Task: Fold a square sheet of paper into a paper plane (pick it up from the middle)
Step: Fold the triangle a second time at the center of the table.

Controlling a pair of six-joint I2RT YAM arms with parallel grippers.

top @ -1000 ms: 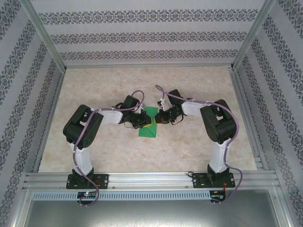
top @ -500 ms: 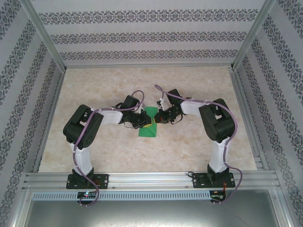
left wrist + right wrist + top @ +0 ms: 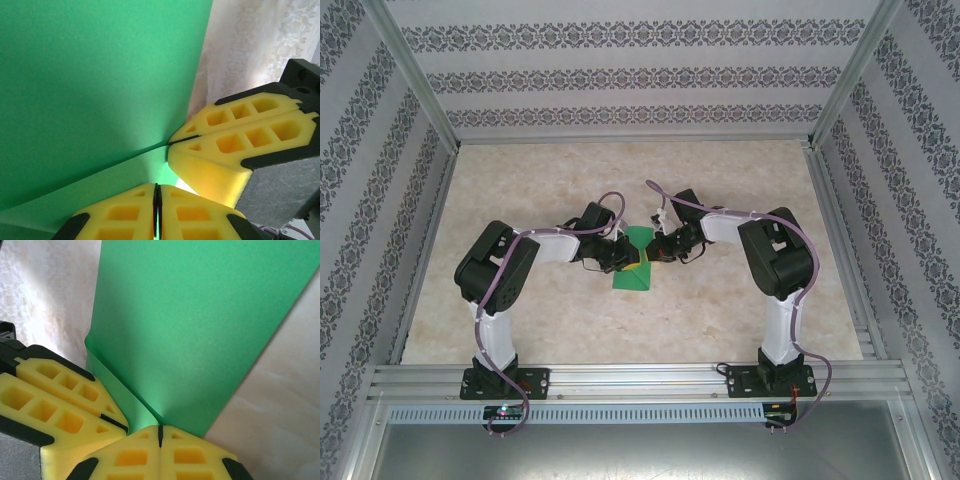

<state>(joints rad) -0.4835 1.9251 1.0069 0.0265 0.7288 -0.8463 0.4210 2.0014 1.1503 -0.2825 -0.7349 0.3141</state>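
Observation:
The square sheet of paper point(image 3: 637, 272) is bright green and sits mid-table, pinched by my right gripper and bent along a fold. In the left wrist view the paper point(image 3: 100, 85) rises as a wall, with a lower flap running into my left gripper point(image 3: 156, 186), which is slightly open. My right gripper point(image 3: 172, 142) is shut on the sheet, its yellow fingertips point(image 3: 235, 145) almost touching mine. In the right wrist view the paper point(image 3: 200, 315) creases down into my right gripper point(image 3: 160, 428), with my left gripper point(image 3: 122, 426) close beside it. From above, the left gripper point(image 3: 627, 261) and right gripper point(image 3: 651, 254) meet over the sheet.
The marble-patterned table point(image 3: 740, 320) extends around the sheet on all sides. Patterned walls and aluminium frame rails point(image 3: 620, 375) enclose it. Both arms bend inward, their elbows point(image 3: 495, 265) out toward the sides.
The right arm has shifted slightly left toward the sheet. The left arm and the paper look nearly unmoved.

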